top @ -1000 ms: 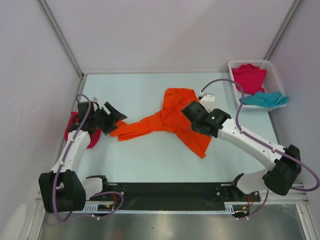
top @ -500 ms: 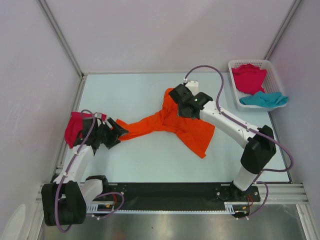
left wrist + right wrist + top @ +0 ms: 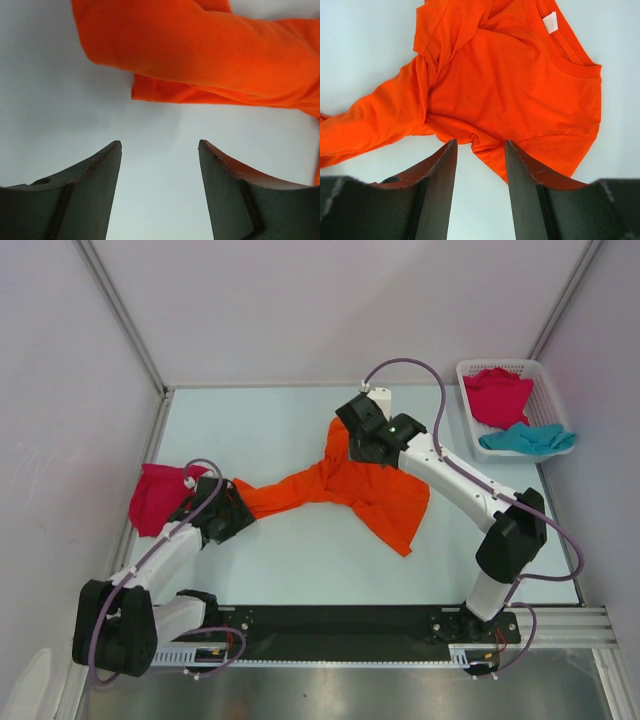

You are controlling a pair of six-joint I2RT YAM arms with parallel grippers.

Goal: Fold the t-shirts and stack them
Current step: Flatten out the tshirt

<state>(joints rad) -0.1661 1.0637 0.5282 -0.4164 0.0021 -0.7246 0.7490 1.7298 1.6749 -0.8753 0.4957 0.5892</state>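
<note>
Across the middle of the top view, the orange cloth short-sleeved t-shirt [image 3: 345, 485] lies on the pale table [image 3: 260, 430], twisted, with a long rope-like tail running toward the left and its body bunched toward the right. The left gripper [image 3: 232, 512] sits at the tip of that tail. In its wrist view the jaws stand apart with bare table between them and the orange hem just ahead, so nothing is held. The right gripper [image 3: 362, 435] hovers over the upper body of the shirt. Its wrist view shows the jaws parted with a small fold at the tips, the collar and white neck label [image 3: 550, 22] in the upper right, and no sign of a grip. The step in hand looks like spreading the shirt flat before folding. That probably calls for each gripper to pinch a single layer at an edge and for the two to pull apart evenly, since catching the bunched twist would only tighten it. At the left edge a magenta-pink shirt [image 3: 158, 498] lies beside the left arm. In the upper right, a white plastic lattice basket [image 3: 470, 370] holds another magenta-pink shirt [image 3: 497, 395] and a teal shirt [image 3: 528, 438].
</note>
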